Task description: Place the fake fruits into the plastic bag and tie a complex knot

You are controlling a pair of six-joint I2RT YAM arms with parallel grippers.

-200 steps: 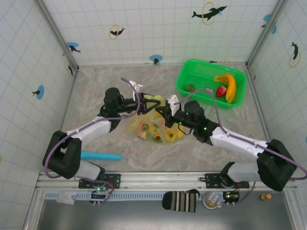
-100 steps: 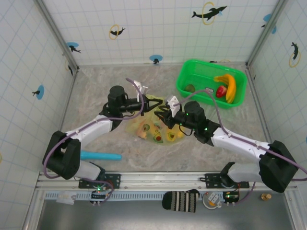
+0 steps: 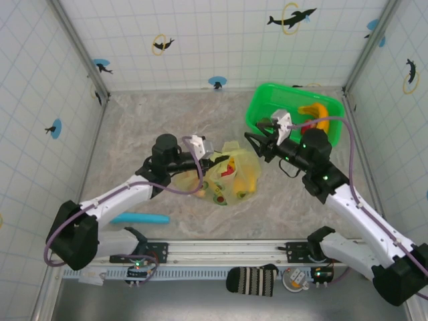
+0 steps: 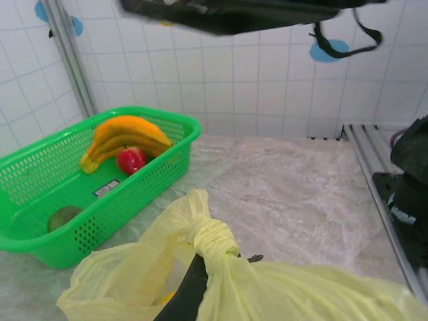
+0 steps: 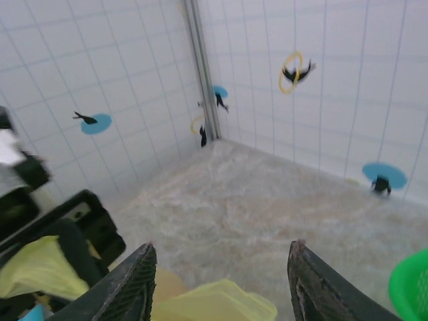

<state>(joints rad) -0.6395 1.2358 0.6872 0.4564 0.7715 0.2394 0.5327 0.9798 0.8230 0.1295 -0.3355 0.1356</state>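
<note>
Left arm reaches out over the table. My left claw [image 3: 215, 157] is clamped on the plastic bag [image 3: 235, 175] just beside its knot [image 4: 210, 234]. Right arm is bent at the elbow. My right claw [image 5: 221, 246] is spread wide and empty, between the bag and the green tray [image 3: 257, 114]. A banana [image 4: 124, 134] lies in the tray.

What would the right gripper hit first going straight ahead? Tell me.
Probably the bag, whose top lies just ahead of the open right gripper; depth is unclear, so it might pass above it.
</note>
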